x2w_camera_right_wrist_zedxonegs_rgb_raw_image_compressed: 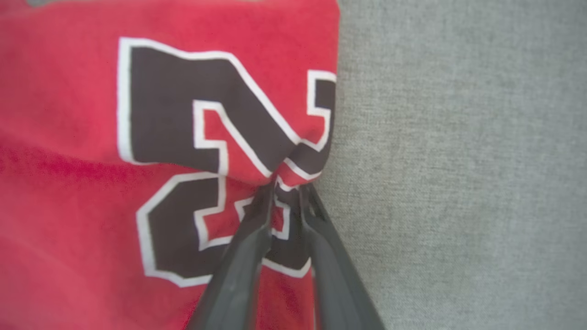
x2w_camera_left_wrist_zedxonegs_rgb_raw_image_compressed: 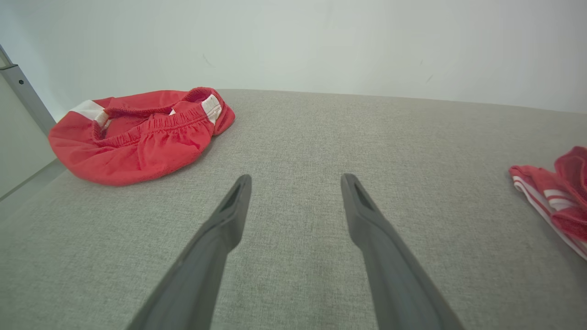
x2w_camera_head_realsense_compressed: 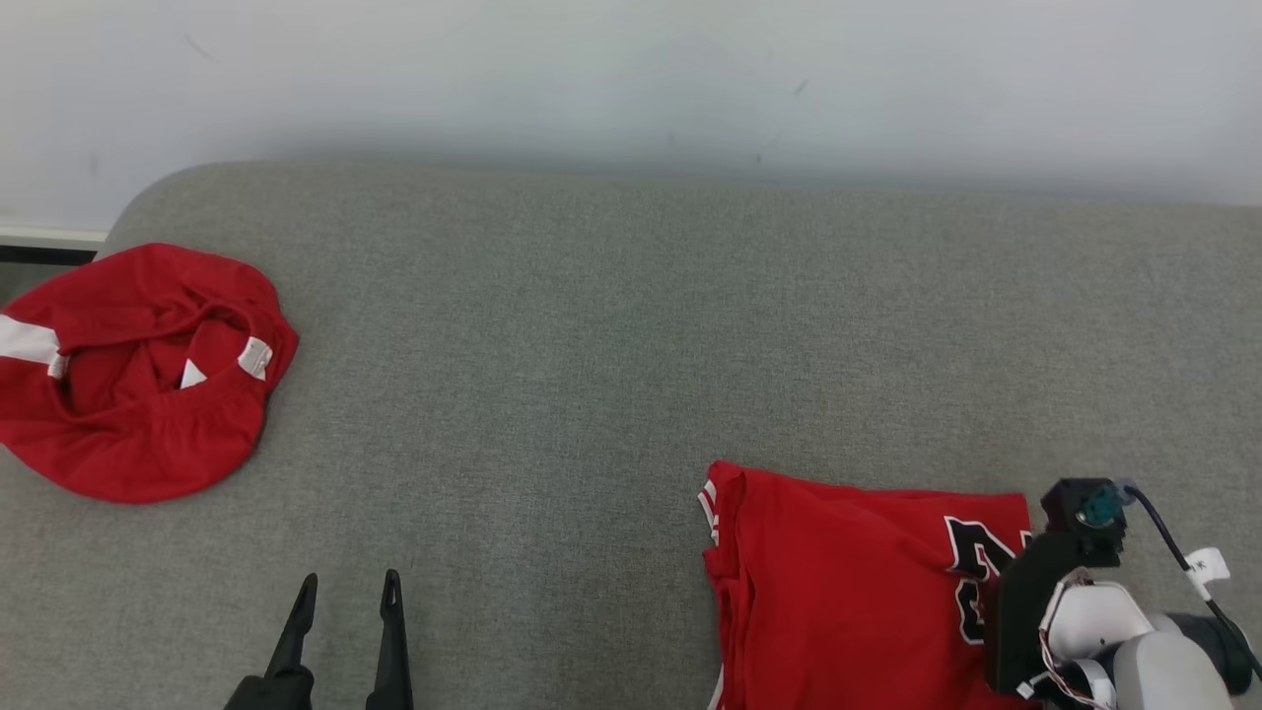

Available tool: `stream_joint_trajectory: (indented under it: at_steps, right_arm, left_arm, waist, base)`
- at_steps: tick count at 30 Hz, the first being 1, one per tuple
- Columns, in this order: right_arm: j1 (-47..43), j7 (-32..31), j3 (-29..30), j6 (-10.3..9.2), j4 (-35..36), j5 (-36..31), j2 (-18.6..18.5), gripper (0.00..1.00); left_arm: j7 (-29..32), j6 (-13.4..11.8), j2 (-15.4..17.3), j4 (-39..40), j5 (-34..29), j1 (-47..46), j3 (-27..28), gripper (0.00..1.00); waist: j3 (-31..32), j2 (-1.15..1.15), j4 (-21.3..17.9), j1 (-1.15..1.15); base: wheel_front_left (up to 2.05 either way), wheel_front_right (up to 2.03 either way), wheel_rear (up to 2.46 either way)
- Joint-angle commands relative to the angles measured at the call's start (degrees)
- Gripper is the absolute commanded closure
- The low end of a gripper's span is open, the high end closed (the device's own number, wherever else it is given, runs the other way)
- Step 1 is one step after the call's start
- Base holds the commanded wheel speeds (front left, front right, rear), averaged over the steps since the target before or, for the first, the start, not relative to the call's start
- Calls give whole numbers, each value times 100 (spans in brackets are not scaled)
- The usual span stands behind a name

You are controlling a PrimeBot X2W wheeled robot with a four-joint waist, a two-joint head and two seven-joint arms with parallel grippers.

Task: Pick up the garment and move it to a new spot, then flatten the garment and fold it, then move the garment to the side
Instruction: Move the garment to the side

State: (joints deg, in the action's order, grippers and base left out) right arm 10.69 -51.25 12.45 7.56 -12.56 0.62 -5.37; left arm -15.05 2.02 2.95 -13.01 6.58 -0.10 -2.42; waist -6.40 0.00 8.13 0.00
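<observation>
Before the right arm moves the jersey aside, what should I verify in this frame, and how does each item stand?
1. Right gripper closed on the red jersey at its edge: ok, fabric is pinched between the fingers.
2. All folded layers caught in the pinch: cannot tell.
3. Jersey folded: ok as far as the head view shows; its near part is cut off.
4. Left gripper open and apart from any cloth: ok.
5. Red shorts apart from the jersey: ok, bare grey padded surface lies between them.
</observation>
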Motion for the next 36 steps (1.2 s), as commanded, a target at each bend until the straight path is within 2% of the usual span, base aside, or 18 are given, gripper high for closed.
stream_joint_trajectory:
  at_steps: [1,7,14,22,32,36]
  right_arm:
    - [23,93,-66,-17,-144,65,-69,100]
    - [363,576,-345,-17,-299,117,-415,100]
    - [918,936,-782,-17,-564,44,-866,100]
    - [1735,1349,-1216,-17,-934,-72,-1412,100]
    - [3138,2193,-2079,-17,-1851,-92,-1739,100]
    - [3748,2970,-1805,-17,-2455,-204,-1765,100]
  left_arm:
    - [-15,-14,-8,19,27,-58,-16,0]
    - [-15,-48,-8,64,132,-73,-49,0]
    - [-16,-35,-6,414,127,-81,-102,0]
    - [-15,34,22,610,-21,-204,-185,0]
    - [-15,231,343,1096,-311,-614,-325,0]
    - [66,316,513,1341,-475,-858,-553,0]
  waist:
    - [-63,0,-20,0]
    - [-66,0,-101,0]
    - [-139,0,-552,0]
    - [-529,0,-1450,0]
    - [-1457,0,-2755,0]
    - [-1895,0,-3117,0]
  base:
    - [0,0,0]
    - [0,0,0]
    - [0,0,0]
    - [0,0,0]
    - [0,0,0]
    - [0,0,0]
